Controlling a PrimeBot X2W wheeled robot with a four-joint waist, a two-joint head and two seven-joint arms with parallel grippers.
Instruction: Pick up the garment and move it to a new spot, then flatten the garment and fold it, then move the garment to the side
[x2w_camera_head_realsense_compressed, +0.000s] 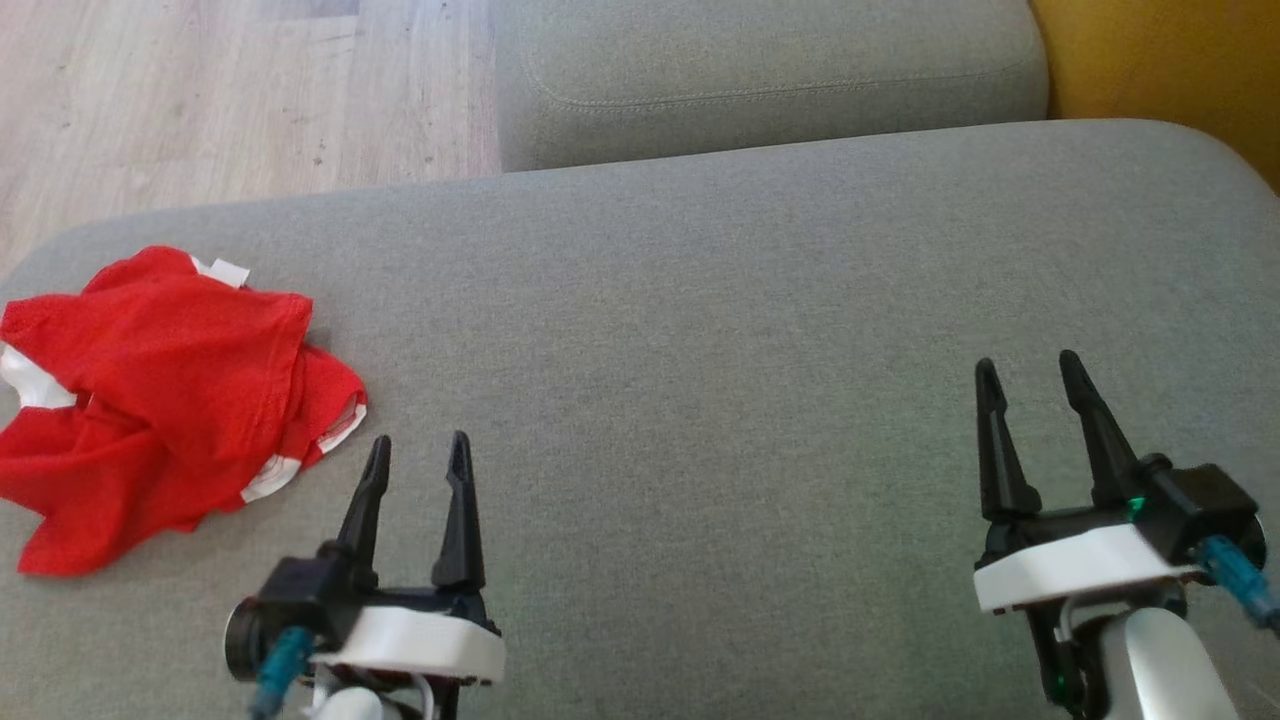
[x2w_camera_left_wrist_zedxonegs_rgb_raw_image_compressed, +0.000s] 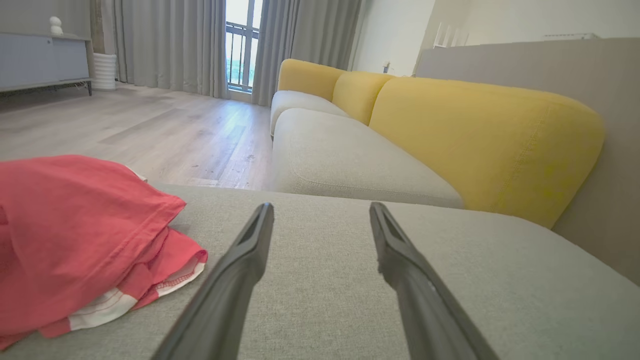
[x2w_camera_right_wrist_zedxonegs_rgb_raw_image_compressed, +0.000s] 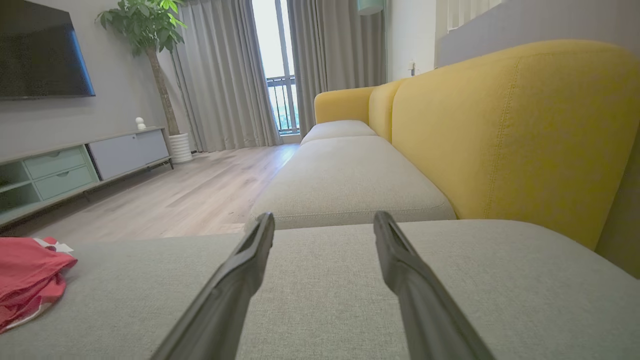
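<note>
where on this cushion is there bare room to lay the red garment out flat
The widest bare patch is the grey seat cushion between the left gripper and the right gripper, running back to the neighbouring cushion. Also bare toward the yellow backrest. Crowded only at the left edge, where the crumpled red garment lies.

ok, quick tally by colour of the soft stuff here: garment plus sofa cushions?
red garment: 1
grey seat cushions: 3
yellow back cushions: 3
Total: 7
</note>
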